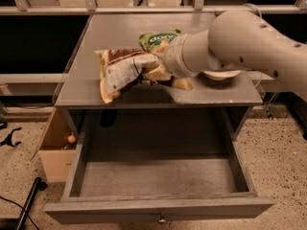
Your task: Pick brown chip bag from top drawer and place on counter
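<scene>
The brown chip bag [122, 71], brown and tan with a white label panel, hangs in my gripper [152, 74] just above the front part of the grey counter [115, 30]. The gripper comes in from the right on a thick white arm and is shut on the bag's right end. The top drawer [158, 207] is pulled fully open below the counter, and a small black object shows inside it at the back left. Its small metal knob [162, 220] shows at the front edge.
A green bag with white lettering [158, 40] lies on the counter just behind the gripper. A white bowl-like object [221, 74] sits on the counter under the arm. A tan cardboard box [56, 150] stands on the floor left of the cabinet.
</scene>
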{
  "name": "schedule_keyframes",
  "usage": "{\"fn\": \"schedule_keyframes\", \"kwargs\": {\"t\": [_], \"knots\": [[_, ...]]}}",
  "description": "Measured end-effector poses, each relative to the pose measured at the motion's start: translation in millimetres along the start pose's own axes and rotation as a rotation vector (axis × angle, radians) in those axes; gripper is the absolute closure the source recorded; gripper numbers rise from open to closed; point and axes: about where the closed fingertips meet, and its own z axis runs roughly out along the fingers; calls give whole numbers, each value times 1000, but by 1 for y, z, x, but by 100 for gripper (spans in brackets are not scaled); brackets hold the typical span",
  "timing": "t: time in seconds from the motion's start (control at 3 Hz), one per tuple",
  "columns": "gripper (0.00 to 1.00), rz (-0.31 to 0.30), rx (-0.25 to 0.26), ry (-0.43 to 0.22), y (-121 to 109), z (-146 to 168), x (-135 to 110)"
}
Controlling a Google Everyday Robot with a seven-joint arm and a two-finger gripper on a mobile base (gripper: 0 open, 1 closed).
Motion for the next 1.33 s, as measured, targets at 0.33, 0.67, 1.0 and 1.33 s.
{"fn": "schedule_keyframes", "kwargs": {"t": [0.33,0.67,1.0,1.33], "knots": [[100,15,-4,21,-9,27,10],[87,17,-7,26,-10,33,12],[56,17,-7,26,-10,33,12],[33,17,-7,26,-10,33,12]]}}
